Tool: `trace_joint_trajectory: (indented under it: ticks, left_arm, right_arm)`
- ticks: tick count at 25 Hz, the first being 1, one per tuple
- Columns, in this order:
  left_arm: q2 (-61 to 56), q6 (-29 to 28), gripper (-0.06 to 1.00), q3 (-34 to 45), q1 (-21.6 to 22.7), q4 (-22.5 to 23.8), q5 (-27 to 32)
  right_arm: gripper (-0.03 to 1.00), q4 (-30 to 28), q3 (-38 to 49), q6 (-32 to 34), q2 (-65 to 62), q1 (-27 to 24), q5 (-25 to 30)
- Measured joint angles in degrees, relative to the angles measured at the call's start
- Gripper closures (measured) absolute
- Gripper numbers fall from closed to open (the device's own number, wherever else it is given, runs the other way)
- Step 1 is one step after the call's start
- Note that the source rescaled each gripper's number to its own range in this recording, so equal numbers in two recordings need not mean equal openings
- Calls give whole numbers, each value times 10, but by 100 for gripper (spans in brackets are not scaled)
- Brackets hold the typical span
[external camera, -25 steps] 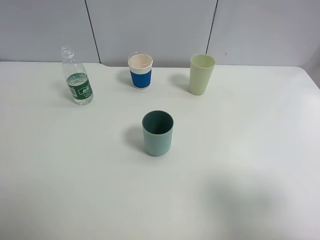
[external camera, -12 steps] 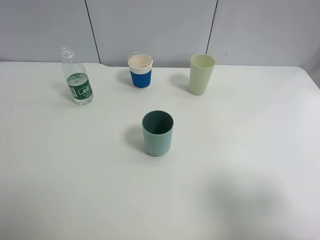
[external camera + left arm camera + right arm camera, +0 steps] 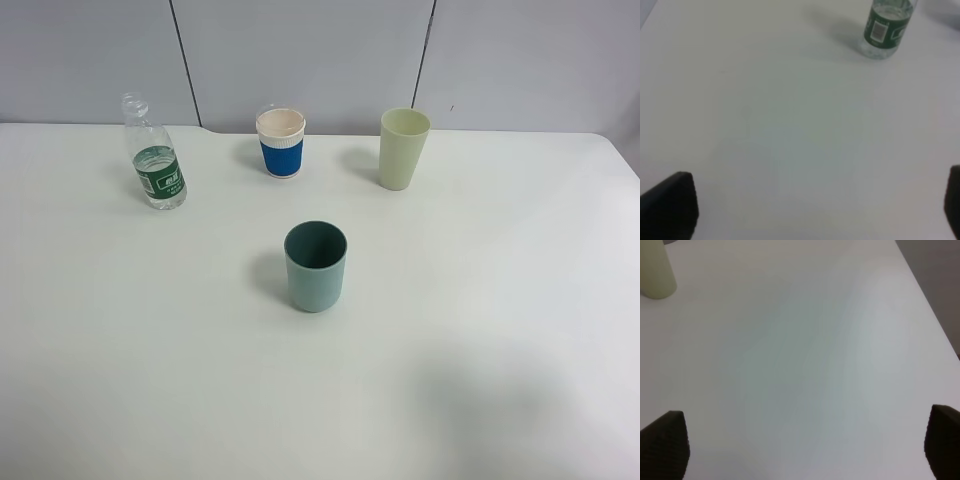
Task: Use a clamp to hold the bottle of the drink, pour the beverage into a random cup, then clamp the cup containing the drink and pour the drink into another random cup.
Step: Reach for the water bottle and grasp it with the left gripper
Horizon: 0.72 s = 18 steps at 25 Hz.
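Observation:
The uncapped clear bottle [image 3: 157, 165] with a green label stands upright at the back left of the white table; the beverage inside it is too clear to make out. The teal cup [image 3: 316, 268] stands alone mid-table, its inside dark. The white cup with a blue sleeve [image 3: 281, 143] stands at the back centre. Neither clamp shows in the high view. My left gripper [image 3: 810, 205] hovers open over bare table, well short of the bottle [image 3: 885, 30]. My right gripper [image 3: 802, 442] is open too, with nothing between its fingers.
A taller pale green cup [image 3: 403, 148] stands at the back right and shows in the right wrist view [image 3: 655, 270]. The table's right edge [image 3: 935, 320] runs close to my right gripper. A grey panelled wall [image 3: 320, 50] backs the table.

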Motion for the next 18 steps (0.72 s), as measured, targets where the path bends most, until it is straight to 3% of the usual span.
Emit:
trace_joint_trajectory:
  ticks: [18]
  left_arm:
    - [2,0,-6,0,0,0,0]
  right_arm:
    - [-3,0,0,0,0,0,0]
